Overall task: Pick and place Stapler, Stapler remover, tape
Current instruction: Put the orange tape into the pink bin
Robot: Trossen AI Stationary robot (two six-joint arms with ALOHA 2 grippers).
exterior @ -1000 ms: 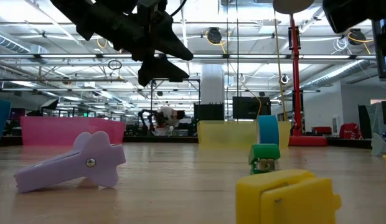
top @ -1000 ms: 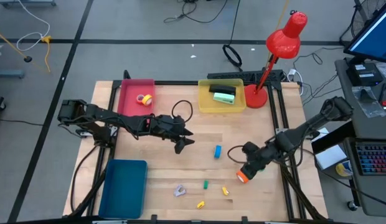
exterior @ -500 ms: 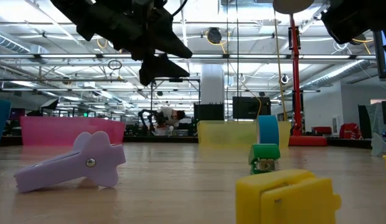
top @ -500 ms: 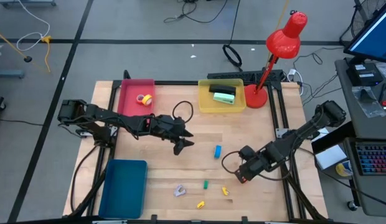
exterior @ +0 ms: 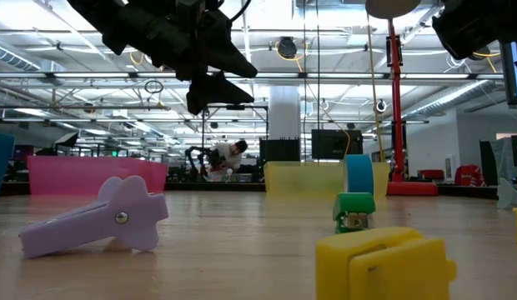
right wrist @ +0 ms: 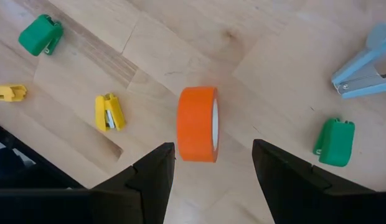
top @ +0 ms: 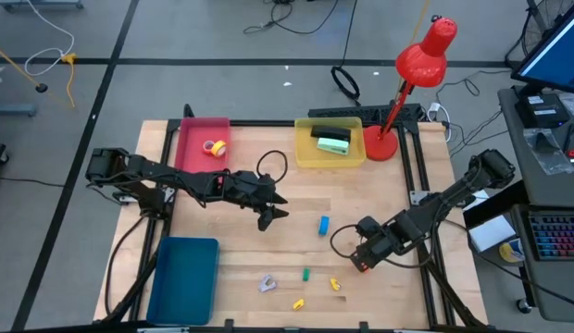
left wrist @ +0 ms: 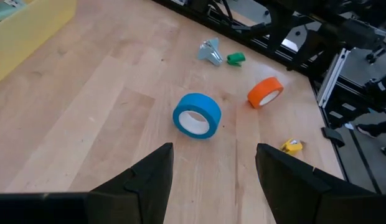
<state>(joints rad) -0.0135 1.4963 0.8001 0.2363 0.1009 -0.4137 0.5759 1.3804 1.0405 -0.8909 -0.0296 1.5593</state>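
Note:
My right gripper (top: 359,259) (right wrist: 211,180) is open above the orange tape roll (right wrist: 198,123), which stands on its edge on the table; the fingers stand on either side of it without touching. The arm hides this roll in the high view. My left gripper (top: 274,212) (left wrist: 211,180) is open and empty above the table's middle, with the blue tape roll (top: 323,225) (left wrist: 197,115) ahead of it, also on edge. A yellow tape roll (top: 214,148) lies in the pink tray (top: 190,157). A green stapler (top: 332,141) lies in the yellow tray (top: 354,159). The lilac stapler remover (top: 267,283) (exterior: 96,215) lies near the front edge.
Small green (top: 305,274) and yellow (top: 334,284) staplers lie near the front edge by the remover. A blue tray (top: 183,277) sits at the front left. A red desk lamp (top: 398,92) stands at the back right. The blue tape roll stands between the two grippers.
My right gripper has moved toward the table's near edge and come over the orange tape roll, which showed beside it in the high view a second ago and is now covered by it. The roll has stayed where it was.

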